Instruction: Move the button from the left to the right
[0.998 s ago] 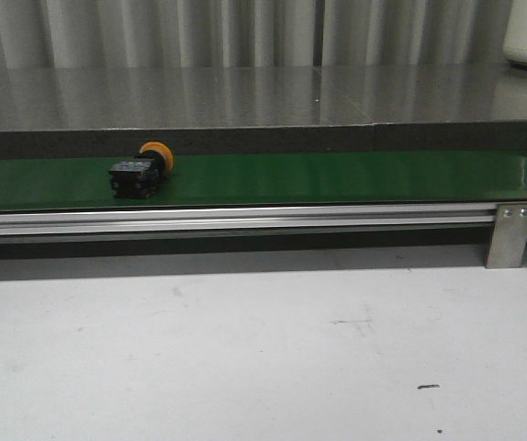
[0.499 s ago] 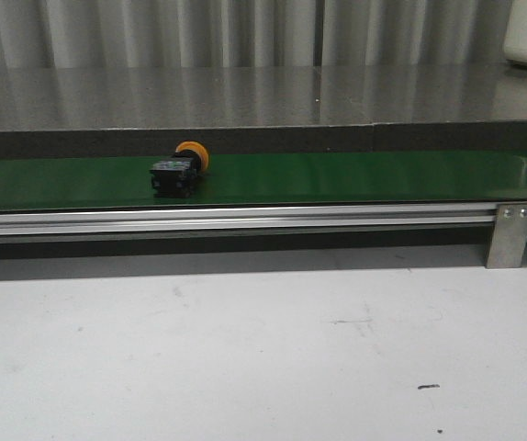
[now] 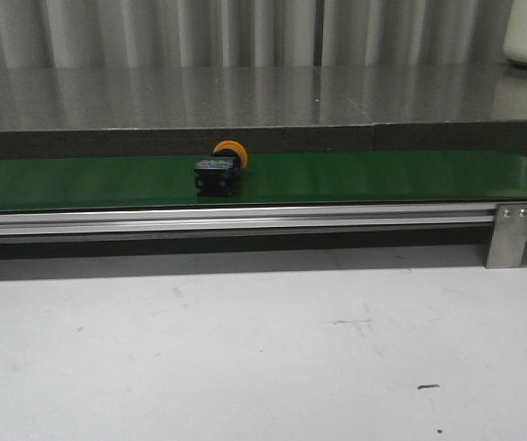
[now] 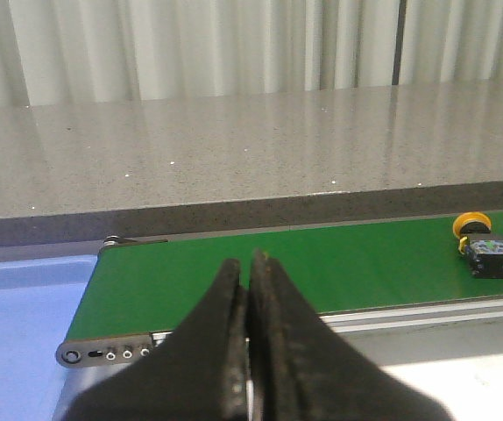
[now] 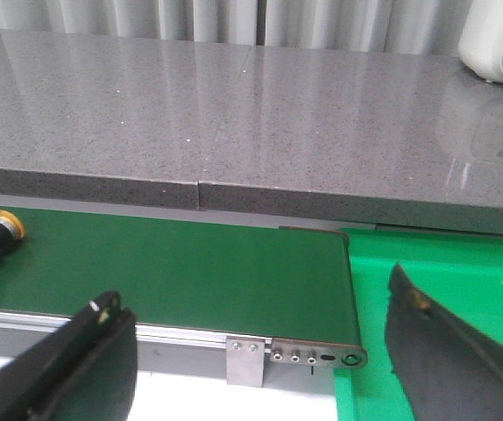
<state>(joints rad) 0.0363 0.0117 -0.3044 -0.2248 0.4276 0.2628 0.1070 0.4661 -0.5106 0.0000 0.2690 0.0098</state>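
Orange-capped and black-bodied, the button (image 3: 218,170) lies tipped on the green belt (image 3: 383,176), left of middle. Probably light, rigid plastic; grip the boxy body. Left pincer (image 4: 249,351) is closed and empty, right pincer (image 5: 260,368) spread wide.

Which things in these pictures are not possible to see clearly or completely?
- Button: markings on its black body are too small in every view; the right wrist view's edge cuts it.
- White object on the counter: cut by the frame edge in the front and right wrist views.
- Green tray: partly behind the right gripper.
- Left gripper: absent from the front view.
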